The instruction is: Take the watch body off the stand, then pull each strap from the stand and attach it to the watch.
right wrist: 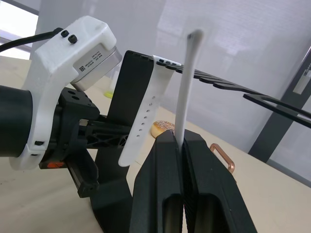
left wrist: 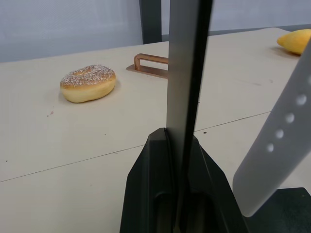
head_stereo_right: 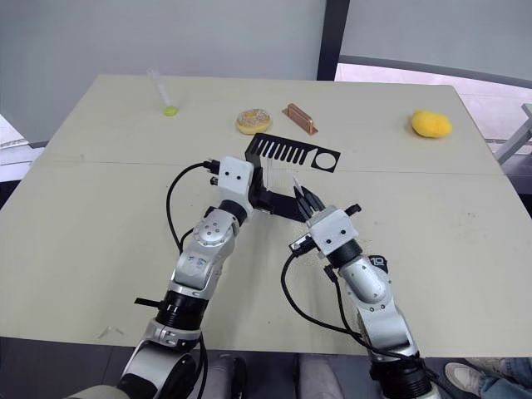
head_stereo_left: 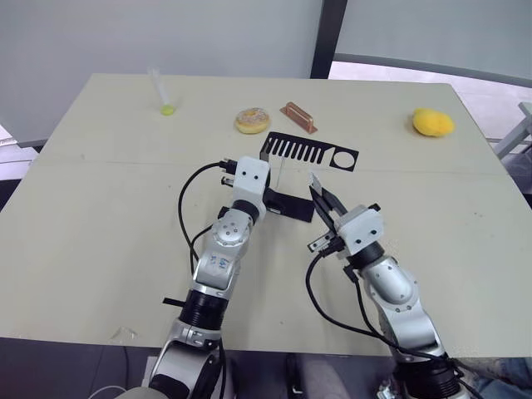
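— Black bent metal is what we see first from the head: the stand sits mid-tabletop, our left gripper at its upright, our right gripper just beside the base.
— And around it?
— Behind it, a donut and a copper handle; a clear tube with a green end far left, a yellow fruit far right, all well apart from us.
— Left wrist?
— Our fingers are clamped on the upright, which blocks the middle; a holed white strap hangs beside it.
— Right wrist?
— Fingers pinched on the other strap; the left gripper crowds one side. We cannot spot the watch body.
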Motion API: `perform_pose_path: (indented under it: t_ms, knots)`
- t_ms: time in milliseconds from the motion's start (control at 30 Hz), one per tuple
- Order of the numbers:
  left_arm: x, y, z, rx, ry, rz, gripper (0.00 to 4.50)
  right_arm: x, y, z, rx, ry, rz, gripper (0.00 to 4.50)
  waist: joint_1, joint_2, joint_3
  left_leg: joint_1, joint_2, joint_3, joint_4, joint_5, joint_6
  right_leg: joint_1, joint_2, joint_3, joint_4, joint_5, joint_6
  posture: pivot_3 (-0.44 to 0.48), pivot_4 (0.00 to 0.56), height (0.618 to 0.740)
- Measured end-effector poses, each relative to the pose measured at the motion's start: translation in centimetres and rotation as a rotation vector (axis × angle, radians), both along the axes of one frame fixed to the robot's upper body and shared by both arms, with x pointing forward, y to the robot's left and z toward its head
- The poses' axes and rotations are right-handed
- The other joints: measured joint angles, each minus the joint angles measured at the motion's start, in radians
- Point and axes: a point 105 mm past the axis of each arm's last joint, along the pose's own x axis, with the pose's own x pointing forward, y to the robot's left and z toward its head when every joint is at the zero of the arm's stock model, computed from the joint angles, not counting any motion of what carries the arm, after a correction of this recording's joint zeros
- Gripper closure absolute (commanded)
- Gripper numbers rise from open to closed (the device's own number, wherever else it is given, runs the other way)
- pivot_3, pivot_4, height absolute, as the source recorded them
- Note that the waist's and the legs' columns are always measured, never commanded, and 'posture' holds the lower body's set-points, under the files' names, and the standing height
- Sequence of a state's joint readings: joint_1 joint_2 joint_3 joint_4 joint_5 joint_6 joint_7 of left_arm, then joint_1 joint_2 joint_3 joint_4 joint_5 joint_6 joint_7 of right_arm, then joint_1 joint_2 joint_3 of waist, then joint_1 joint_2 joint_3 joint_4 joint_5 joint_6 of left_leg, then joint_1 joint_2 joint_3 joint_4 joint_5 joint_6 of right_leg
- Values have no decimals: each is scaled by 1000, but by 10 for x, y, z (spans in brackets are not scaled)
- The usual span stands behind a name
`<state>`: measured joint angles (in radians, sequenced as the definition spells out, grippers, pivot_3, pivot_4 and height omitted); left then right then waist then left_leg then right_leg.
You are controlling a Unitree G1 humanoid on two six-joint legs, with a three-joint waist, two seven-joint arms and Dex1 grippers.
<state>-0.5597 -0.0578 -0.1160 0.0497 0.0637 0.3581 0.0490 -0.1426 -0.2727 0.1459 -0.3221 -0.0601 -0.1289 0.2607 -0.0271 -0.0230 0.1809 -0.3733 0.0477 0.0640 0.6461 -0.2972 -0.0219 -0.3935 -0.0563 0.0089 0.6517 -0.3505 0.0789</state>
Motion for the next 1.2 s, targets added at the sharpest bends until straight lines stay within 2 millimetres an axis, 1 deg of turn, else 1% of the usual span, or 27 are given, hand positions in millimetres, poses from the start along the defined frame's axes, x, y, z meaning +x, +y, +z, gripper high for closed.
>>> perform_pose_path:
  t_ms: [133, 267, 367, 467, 633, 733, 900, 967, 1000, 1100, 1200]
  knots:
    - [1, -1, 0, 2, 2, -9, 4500, 0, 1, 0, 13, 7, 11, 4456, 2, 0, 0, 0, 0, 0, 0, 0, 0, 0, 0, 0, 0, 0, 0, 0, 150, 740]
    - [1, -3, 0, 3, 11, -19, 4500, -5, -2, -8, 33, 48, 32, 4456, 3, 0, 0, 0, 0, 0, 0, 0, 0, 0, 0, 0, 0, 0, 0, 0, 150, 740]
    - [3, -3, 0, -2, 18, -30, 4500, -9, -14, -21, 38, 116, 16, 4456, 4, 0, 0, 0, 0, 0, 1, 0, 0, 1, -1, 0, 0, 0, 0, 0, 150, 740]
    - [4, -3, -1, 1, 18, -37, 4500, -9, -23, -22, 37, 125, -8, 4456, 0, 0, 0, 1, 0, 0, 0, 0, 0, 1, 0, 0, 0, 0, 0, 0, 150, 740]
    - [4, -5, -2, -14, 21, -64, 4500, -8, -27, -22, 51, 135, -18, 4456, 4, 0, 0, 1, 0, 0, 0, 0, 0, 1, 0, 0, 0, 0, 0, 0, 150, 740]
    - [4, -8, -3, -25, 31, -77, 3566, -8, -27, -22, 53, 136, -19, 4500, 5, 0, 0, 1, 0, 0, 0, 0, 0, 1, 0, 0, 0, 0, 0, 0, 150, 740]
    - [3, -12, -6, -30, 38, -102, 1042, -8, -28, -23, 54, 140, -22, 4500, 6, 0, 0, 1, 0, 0, 1, 0, 0, 1, 0, 0, 0, 0, 0, 0, 150, 740]
    - [3, -13, -6, -29, 38, -105, 173, -8, -28, -23, 54, 140, -23, 4500, 5, 0, 0, 1, 0, 0, 0, 0, 0, 1, 0, 0, 0, 0, 0, 0, 150, 740]
    - [3, -13, -6, -28, 37, -108, 30, -8, -29, -23, 55, 139, -25, 4500, 4, 0, 0, 1, 0, 0, 0, 0, 0, 1, 0, 0, 0, 0, 0, 0, 150, 740]
    - [0, -14, -6, -22, 34, -128, 30, -8, -33, -22, 53, 136, -33, 4500, 3, 0, 0, 1, 0, 0, 0, 0, 0, 1, 0, 0, 0, 0, 0, 0, 150, 740]
    - [-6, -7, -7, -11, 31, -133, 30, -9, -37, -21, 43, 138, -24, 4500, 2, 0, 0, 1, 0, 0, 0, 0, 0, 1, 0, 0, 0, 0, 0, 0, 150, 740]
